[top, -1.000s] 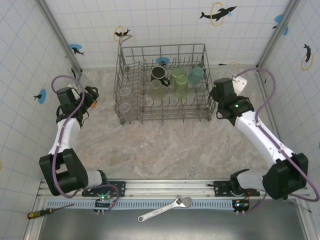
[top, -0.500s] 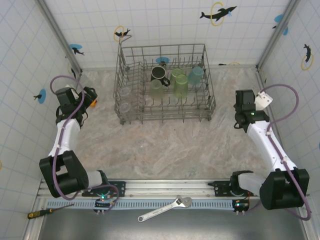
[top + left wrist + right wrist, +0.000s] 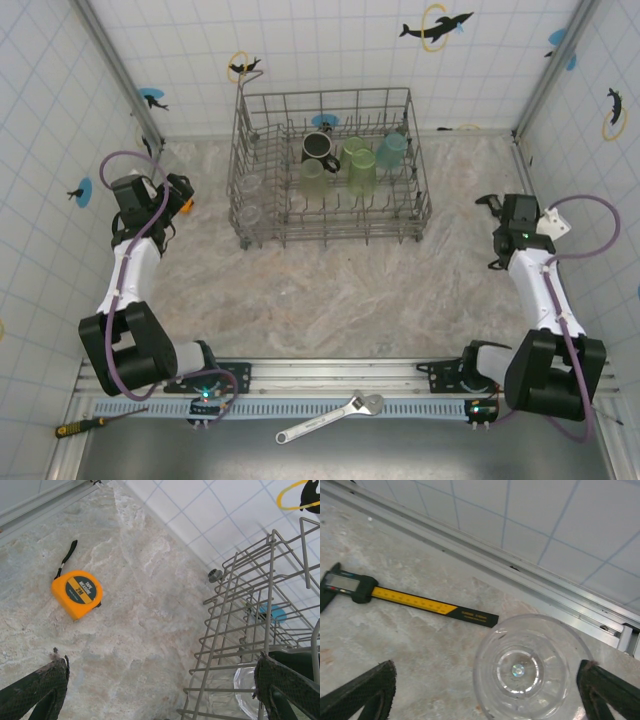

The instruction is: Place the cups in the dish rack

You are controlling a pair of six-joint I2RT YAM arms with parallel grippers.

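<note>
The grey wire dish rack (image 3: 262, 232) stands at the back centre. In it are a black mug (image 3: 319, 149), three light-green tumblers (image 3: 361, 172), a teal tumbler (image 3: 391, 150) and clear cups (image 3: 248, 186) at its left end. My right gripper (image 3: 485, 680) is open by the right wall. A clear cup (image 3: 530, 670) stands upright between its fingers, close to the right finger (image 3: 607, 690). My left gripper (image 3: 160, 670) hangs open and empty over the table beside the rack's left wall (image 3: 235, 630), where a clear cup (image 3: 245, 690) shows through the wires.
An orange tape measure (image 3: 76, 592) lies on the table left of the rack. A yellow-and-black caliper (image 3: 410, 600) lies near the wall rail (image 3: 545, 587) beyond the clear cup. A wrench (image 3: 330, 418) and a screwdriver (image 3: 85, 425) rest on the near ledge.
My right arm has swung away from the rack's right end to the right wall and now straddles the clear cup. The left arm has not moved.
</note>
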